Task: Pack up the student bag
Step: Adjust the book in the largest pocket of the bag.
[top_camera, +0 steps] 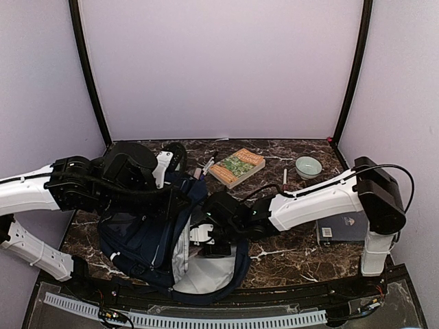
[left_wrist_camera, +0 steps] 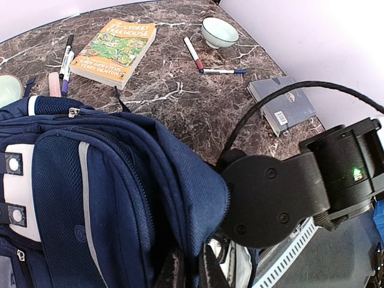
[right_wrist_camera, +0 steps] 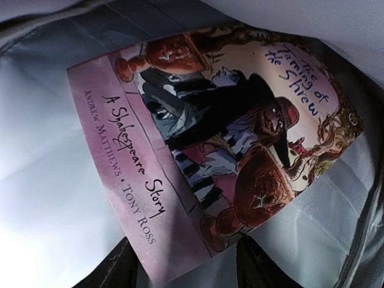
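Observation:
The student bag, navy with white stripes, lies on the near left of the table with its mouth open and pale lining showing. My left gripper is shut on the navy edge of the bag's opening and holds it up; it sits at the bag's top edge. My right gripper reaches into the opening. In the right wrist view a paperback with a pink spine band lies on the grey lining. Its near corner sits between the fingers of my right gripper, which stands open with a gap on the right side.
On the marble table behind the bag lie an orange and green book, a pale green bowl, a red-tipped pen and other markers. A grey-blue book lies at the right. My right arm's dark wrist joint crowds the bag's opening.

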`<act>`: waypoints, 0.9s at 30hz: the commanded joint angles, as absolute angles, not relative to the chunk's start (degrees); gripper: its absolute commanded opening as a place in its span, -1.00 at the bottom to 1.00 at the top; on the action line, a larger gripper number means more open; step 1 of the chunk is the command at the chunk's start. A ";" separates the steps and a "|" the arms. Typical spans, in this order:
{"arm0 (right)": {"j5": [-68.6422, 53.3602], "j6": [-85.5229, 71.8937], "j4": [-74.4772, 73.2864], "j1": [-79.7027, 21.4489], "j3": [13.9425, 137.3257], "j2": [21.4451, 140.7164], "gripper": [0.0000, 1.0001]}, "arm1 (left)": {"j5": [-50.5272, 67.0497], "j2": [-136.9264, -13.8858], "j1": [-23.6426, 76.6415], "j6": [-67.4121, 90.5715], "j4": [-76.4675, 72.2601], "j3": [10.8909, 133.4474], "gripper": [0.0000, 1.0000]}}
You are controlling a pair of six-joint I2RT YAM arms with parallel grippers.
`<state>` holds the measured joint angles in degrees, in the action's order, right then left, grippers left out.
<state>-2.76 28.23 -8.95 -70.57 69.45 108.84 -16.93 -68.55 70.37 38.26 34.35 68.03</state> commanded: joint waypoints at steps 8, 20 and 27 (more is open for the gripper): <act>-0.67 29.09 2.55 -70.85 76.59 115.29 0.13 | -15.90 -68.65 70.40 38.08 30.31 68.81 -1.00; -0.67 29.09 5.92 -68.82 76.27 116.12 0.13 | -14.37 -69.70 70.36 38.33 31.33 68.95 -1.00; -0.67 29.09 5.76 -67.25 73.58 112.37 0.13 | -15.08 -69.18 70.40 38.32 32.29 68.89 -1.00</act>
